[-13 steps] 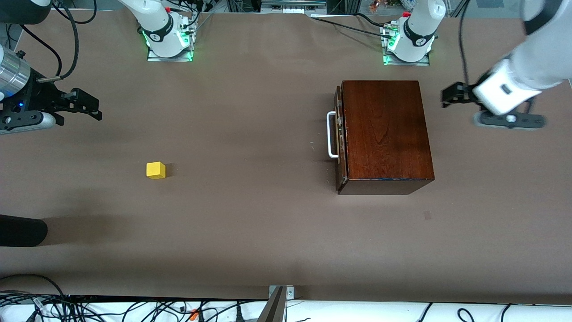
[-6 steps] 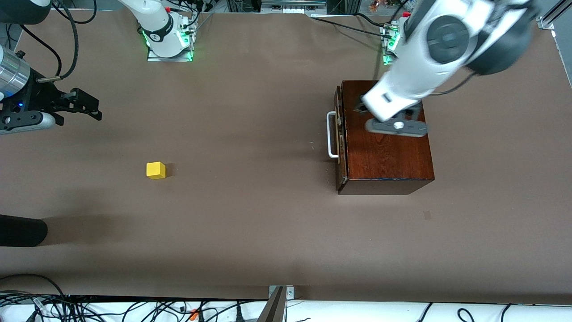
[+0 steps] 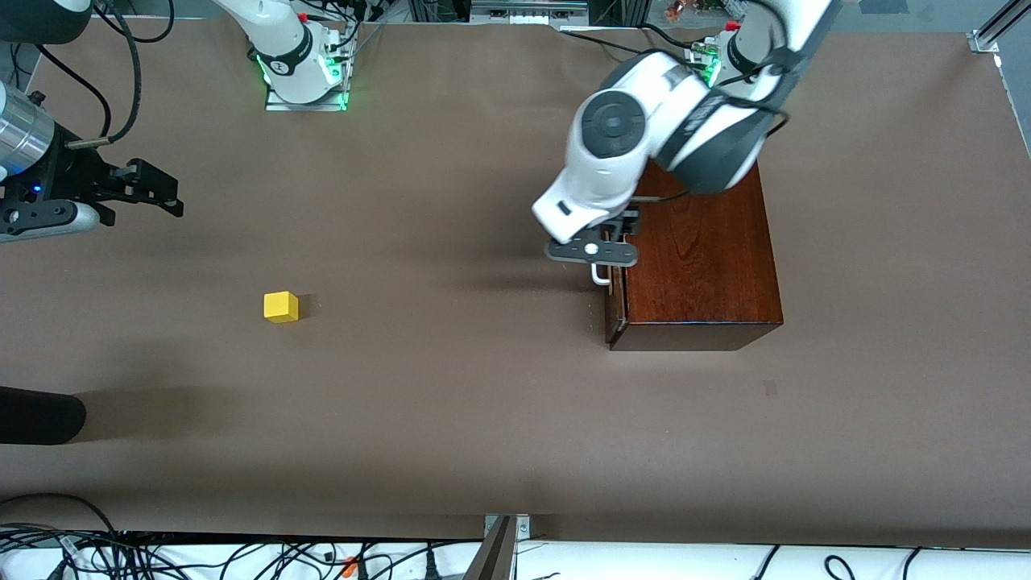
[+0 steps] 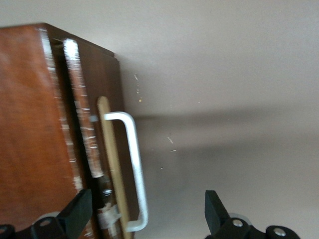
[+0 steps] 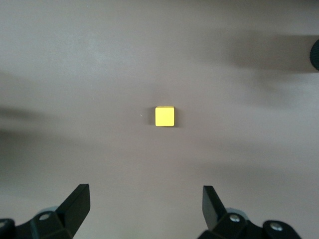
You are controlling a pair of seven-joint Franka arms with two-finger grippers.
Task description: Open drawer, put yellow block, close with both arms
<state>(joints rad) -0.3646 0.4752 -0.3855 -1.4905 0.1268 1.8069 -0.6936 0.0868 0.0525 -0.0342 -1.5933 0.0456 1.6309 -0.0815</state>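
Around mid-depth in the front camera's view, toward the right arm's end of the table point(image 3: 451, 419), the yellow block point(image 3: 281, 307) sits alone on the brown surface, well apart from everything else. Farther from the camera, at that same end, the right gripper point(image 3: 153, 193) waits in the air with its fingers point(image 5: 75, 204) spread wide and empty; its wrist view shows the block square between them but well below.

Toward the left arm's end stands the dark wooden box point(image 3: 701, 266), its drawer point(image 4: 107, 164) shut or nearly so, a thin pale strip showing at the front. The left gripper point(image 4: 144, 216) hangs over the white handle point(image 4: 134, 164), fingers point(image 4: 77, 214) open to either side of the bar and gripping nothing.

The step in hand appears to be the first: opening the drawer. The next move likely calls for lowering the left gripper until the bar sits between the fingers, closing on it, then pulling straight out from the box front, without skewing the box.
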